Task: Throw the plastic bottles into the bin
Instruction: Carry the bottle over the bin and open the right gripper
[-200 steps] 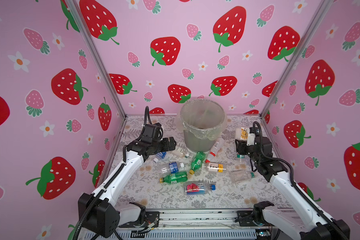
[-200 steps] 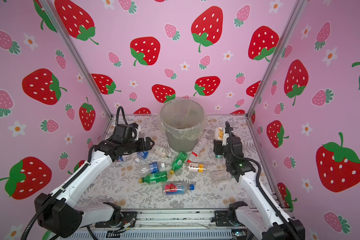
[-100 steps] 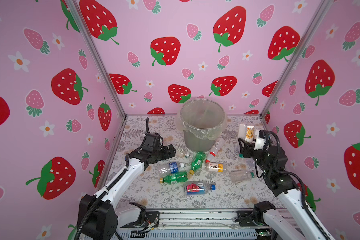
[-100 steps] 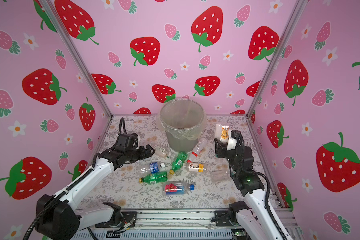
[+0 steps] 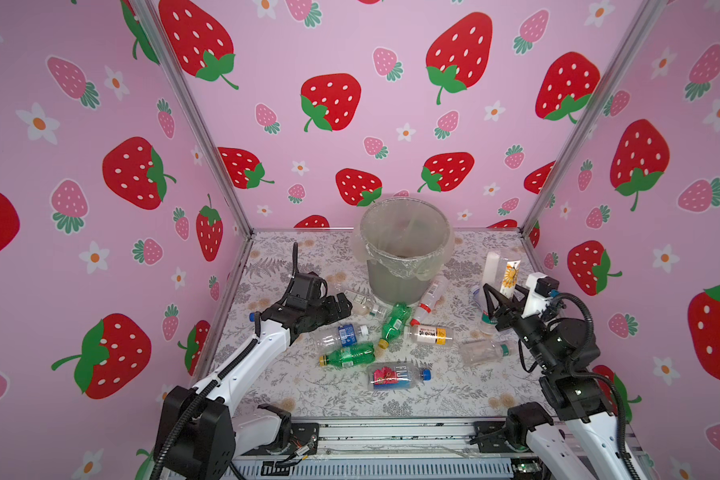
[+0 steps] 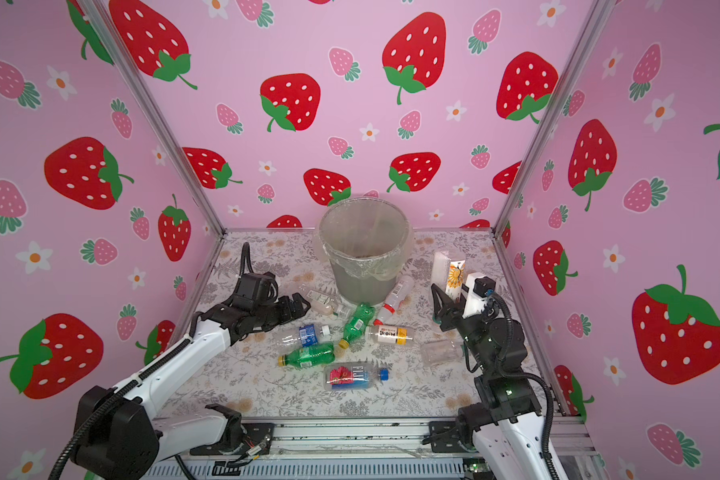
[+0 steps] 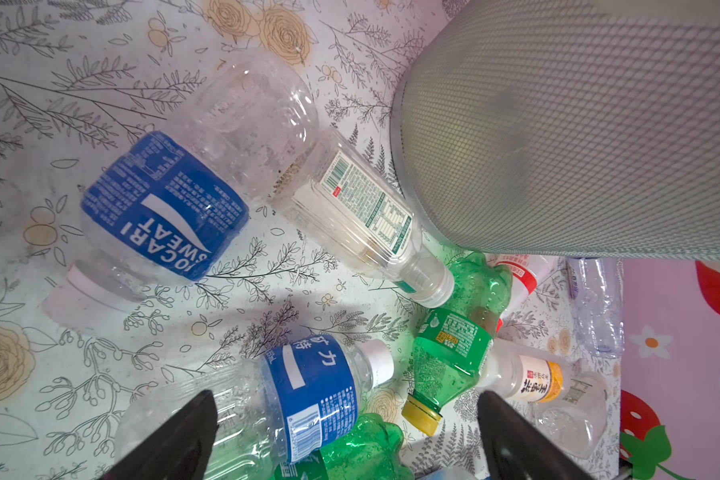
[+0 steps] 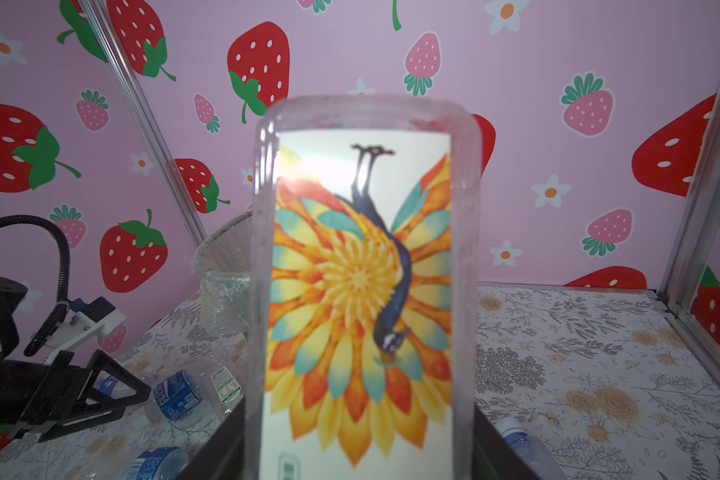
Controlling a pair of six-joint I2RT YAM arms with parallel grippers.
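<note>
The bin (image 5: pixel 404 249) (image 6: pixel 364 249) stands at the back middle, a clear bag over its rim. My right gripper (image 5: pixel 503 297) (image 6: pixel 449 298) (image 8: pixel 360 449) is shut on a clear bottle with an orange flower label (image 5: pixel 501 272) (image 8: pixel 362 291), held upright to the right of the bin. My left gripper (image 5: pixel 341 305) (image 7: pixel 346 415) is open and hovers over a blue-labelled bottle (image 5: pixel 341 336) (image 7: pixel 304 399). Lying nearby are two green bottles (image 5: pixel 350 355) (image 5: pixel 393 320), a yellow-labelled one (image 5: pixel 429 334) and a red-and-blue labelled one (image 5: pixel 395 375).
A clear bottle (image 5: pixel 362 301) and a red-labelled one (image 5: pixel 429 295) lie against the bin's base. A crushed clear bottle (image 5: pixel 481 351) lies at the right. In the left wrist view a second blue-labelled bottle (image 7: pixel 163 208) lies farther off. Pink walls close three sides.
My left gripper has come down and forward over the bottles, still open. My right arm has swung its wrist back and carried the flower-label bottle slightly right.
</note>
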